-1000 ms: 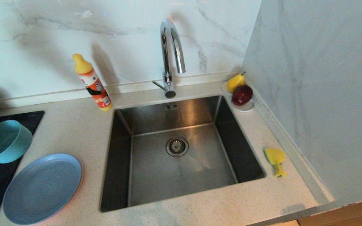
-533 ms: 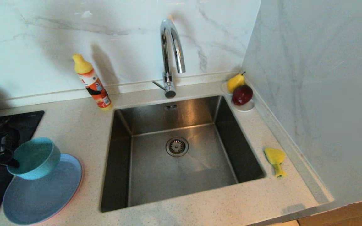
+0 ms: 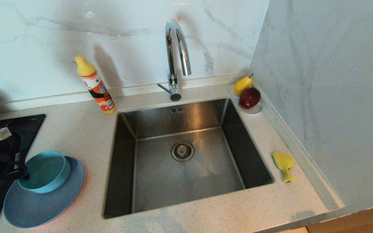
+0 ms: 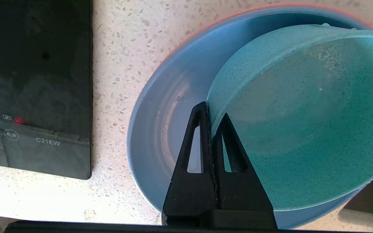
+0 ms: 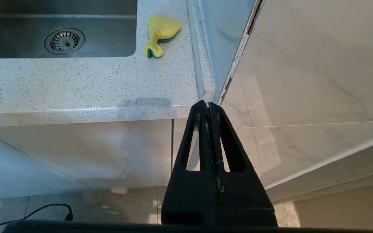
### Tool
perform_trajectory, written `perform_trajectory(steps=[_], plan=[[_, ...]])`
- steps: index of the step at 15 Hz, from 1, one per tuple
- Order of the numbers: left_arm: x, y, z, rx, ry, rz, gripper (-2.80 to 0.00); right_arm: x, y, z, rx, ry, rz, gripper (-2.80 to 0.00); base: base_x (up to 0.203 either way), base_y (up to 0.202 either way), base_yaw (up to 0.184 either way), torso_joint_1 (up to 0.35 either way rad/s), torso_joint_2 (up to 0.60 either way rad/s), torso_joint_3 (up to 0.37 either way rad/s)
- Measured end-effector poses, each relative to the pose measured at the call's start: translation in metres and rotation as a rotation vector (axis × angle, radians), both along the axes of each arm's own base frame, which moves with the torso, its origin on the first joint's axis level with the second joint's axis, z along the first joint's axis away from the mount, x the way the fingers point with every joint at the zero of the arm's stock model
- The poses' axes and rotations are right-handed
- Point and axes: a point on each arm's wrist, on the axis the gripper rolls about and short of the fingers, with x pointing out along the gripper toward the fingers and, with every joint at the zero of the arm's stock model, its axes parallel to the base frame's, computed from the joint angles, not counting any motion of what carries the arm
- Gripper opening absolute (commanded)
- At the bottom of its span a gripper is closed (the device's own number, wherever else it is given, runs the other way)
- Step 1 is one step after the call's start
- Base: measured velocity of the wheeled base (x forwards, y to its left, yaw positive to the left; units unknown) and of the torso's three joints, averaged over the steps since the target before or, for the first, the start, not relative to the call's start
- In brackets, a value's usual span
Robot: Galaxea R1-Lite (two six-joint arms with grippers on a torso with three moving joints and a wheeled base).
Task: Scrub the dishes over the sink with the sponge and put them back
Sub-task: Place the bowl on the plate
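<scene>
The teal-blue bowl [image 3: 45, 171] [image 4: 303, 129] sits slightly tilted over the light-blue plate [image 3: 28, 207] [image 4: 167, 123]; I cannot tell whether it rests on it. My left gripper [image 3: 24, 176] [image 4: 210, 110] is shut on the bowl's rim, one finger inside and one outside. A pink plate's edge [image 3: 80, 193] [image 4: 270, 5] shows under the blue one. The yellow sponge [image 3: 283, 163] [image 5: 160, 32] lies on the counter right of the sink [image 3: 160, 181]. My right gripper [image 5: 208, 105] hangs shut and empty out past the counter's front edge.
A black hob [image 3: 11, 129] [image 4: 34, 81] lies left of the plates. A detergent bottle [image 3: 96, 85] leans behind the sink's left corner, and the chrome tap [image 3: 175, 48] arches over the sink. A saucer with a pear and an apple [image 3: 249, 97] stands back right by the side wall.
My left gripper has carried the bowl from above the hob to the right and down, over the blue plate. The right arm, the sponge and the plates have not moved.
</scene>
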Motion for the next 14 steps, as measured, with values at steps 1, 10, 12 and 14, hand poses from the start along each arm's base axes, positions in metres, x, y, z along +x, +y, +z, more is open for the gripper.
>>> perform_trajectory(steps=[1, 10, 12, 14], plan=[[0.000, -0.001, 0.000, 0.000, -0.001, -0.001, -2.80, 0.000, 0.000, 0.000, 0.000, 0.000, 0.000, -2.80, 0.000, 0.000, 0.000, 0.000, 0.00, 0.000], [-0.010, -0.007, 0.015, 0.002, -0.046, -0.018, -2.80, 0.000, 0.000, 0.000, 0.000, 0.000, 0.000, -2.80, 0.000, 0.000, 0.000, 0.000, 0.00, 0.000], [-0.012, -0.008, 0.010, 0.002, -0.031, -0.022, -2.80, 0.000, 0.000, 0.000, 0.000, 0.000, 0.000, -2.80, 0.000, 0.000, 0.000, 0.000, 0.00, 0.000], [-0.013, -0.009, 0.007, -0.003, -0.019, -0.022, 0.00, 0.000, 0.000, 0.000, 0.000, 0.000, 0.000, -2.80, 0.000, 0.000, 0.000, 0.000, 0.00, 0.000]])
